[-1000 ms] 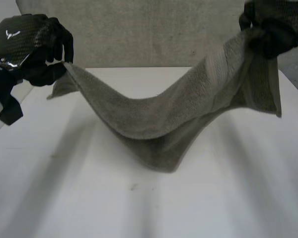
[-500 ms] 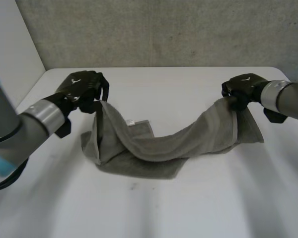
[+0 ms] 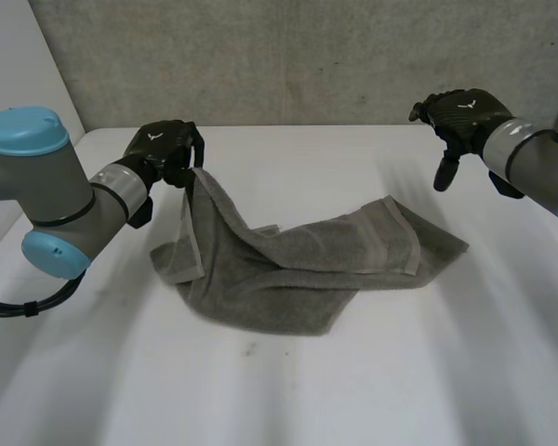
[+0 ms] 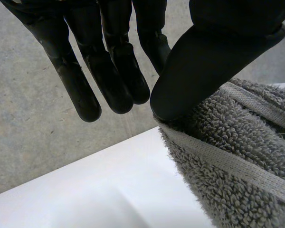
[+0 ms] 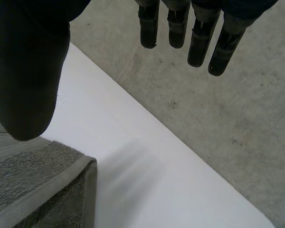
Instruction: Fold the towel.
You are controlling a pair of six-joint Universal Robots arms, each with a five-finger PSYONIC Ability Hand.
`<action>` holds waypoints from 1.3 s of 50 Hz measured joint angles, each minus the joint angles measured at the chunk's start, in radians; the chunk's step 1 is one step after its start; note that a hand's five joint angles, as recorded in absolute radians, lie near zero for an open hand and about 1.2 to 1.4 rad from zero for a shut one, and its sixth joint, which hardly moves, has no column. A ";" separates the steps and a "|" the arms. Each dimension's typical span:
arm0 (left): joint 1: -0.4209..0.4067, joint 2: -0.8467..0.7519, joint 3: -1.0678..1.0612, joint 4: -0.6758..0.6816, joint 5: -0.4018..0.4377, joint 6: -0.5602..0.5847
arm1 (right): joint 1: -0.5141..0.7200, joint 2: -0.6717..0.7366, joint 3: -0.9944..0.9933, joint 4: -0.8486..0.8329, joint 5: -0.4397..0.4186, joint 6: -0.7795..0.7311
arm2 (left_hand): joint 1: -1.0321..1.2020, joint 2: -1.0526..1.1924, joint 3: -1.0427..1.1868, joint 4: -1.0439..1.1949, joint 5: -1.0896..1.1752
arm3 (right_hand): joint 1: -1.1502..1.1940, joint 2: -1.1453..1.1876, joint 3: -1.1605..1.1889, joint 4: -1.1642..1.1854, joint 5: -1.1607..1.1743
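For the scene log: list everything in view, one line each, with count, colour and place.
towel: one, grey, crumpled on the middle of the table, its left corner raised off the surface
table: one, white, under the towel
wall: one, grey concrete, behind the table's far edge
arms: two, grey with light-blue caps; left arm at the table's left side, right arm at its right
left robot hand: one, black, thumb pinching the towel's raised corner
right robot hand: one, black, open in the air past the towel's right end, holding nothing
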 measured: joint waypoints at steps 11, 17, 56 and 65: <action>0.000 0.003 -0.006 -0.003 -0.014 0.000 | 0.006 -0.228 0.524 -0.209 -0.094 -0.132 | 0.000 0.000 0.000 0.000 0.000 | 0.155 0.135 0.143 0.133 0.167; 0.000 0.002 -0.015 -0.001 -0.015 0.000 | 0.011 -0.192 0.645 -0.348 -0.120 -0.144 | 0.000 0.000 0.000 0.000 0.000 | 0.244 0.231 0.236 0.229 0.261; -0.009 0.101 -0.143 -0.010 -0.007 0.006 | 0.003 -0.229 0.540 -0.394 -0.088 -0.152 | 0.000 0.000 0.000 0.000 0.000 | 1.090 1.073 1.074 1.085 1.093; 0.007 0.366 -0.261 -0.066 -0.003 0.052 | -0.079 -0.488 0.447 -0.069 -0.115 -0.158 | 0.000 0.000 0.000 0.000 0.000 | 1.090 1.073 1.077 1.085 1.093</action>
